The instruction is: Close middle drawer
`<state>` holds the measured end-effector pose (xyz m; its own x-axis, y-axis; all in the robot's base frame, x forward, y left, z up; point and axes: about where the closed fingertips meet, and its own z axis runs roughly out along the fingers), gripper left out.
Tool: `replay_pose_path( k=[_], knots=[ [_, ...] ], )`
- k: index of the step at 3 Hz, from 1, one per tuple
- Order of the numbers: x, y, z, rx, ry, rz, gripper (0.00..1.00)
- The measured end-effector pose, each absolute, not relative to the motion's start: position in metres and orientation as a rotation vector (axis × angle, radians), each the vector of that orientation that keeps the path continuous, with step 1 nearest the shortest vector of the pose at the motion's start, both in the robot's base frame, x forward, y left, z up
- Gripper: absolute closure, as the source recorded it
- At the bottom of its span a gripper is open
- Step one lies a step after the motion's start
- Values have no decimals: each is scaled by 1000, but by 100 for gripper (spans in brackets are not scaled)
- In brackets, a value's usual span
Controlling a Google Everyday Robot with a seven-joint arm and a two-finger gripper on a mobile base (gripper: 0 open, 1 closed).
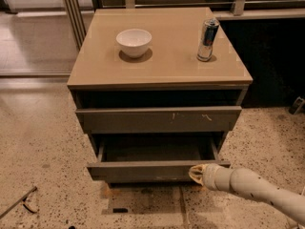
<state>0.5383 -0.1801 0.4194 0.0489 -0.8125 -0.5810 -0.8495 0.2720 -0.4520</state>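
Note:
The middle drawer (143,171) of a grey-brown cabinet stands pulled out, with its plain front panel toward me and its empty grey interior (152,149) open to view. My gripper (196,173) comes in from the lower right on a white arm (252,187). Its pale tip is at the right end of the drawer's front panel and appears to touch it. The drawer front above (157,119), with small pale scratch marks, sits slightly out from the cabinet. The lowest drawer is hidden below the open one.
A white bowl (134,42) and a slim metal can (208,39) stand on the tan cabinet top (167,66). The floor is speckled terrazzo, with a thin tool (19,202) lying at the lower left. A dark wall and railing run behind the cabinet on the right.

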Motion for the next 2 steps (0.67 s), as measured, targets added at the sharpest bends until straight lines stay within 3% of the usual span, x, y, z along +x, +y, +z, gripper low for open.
replay_pose_path(
  k=[2],
  knots=[
    [571,-188,408,-1457,1671,-42,100]
  ],
)
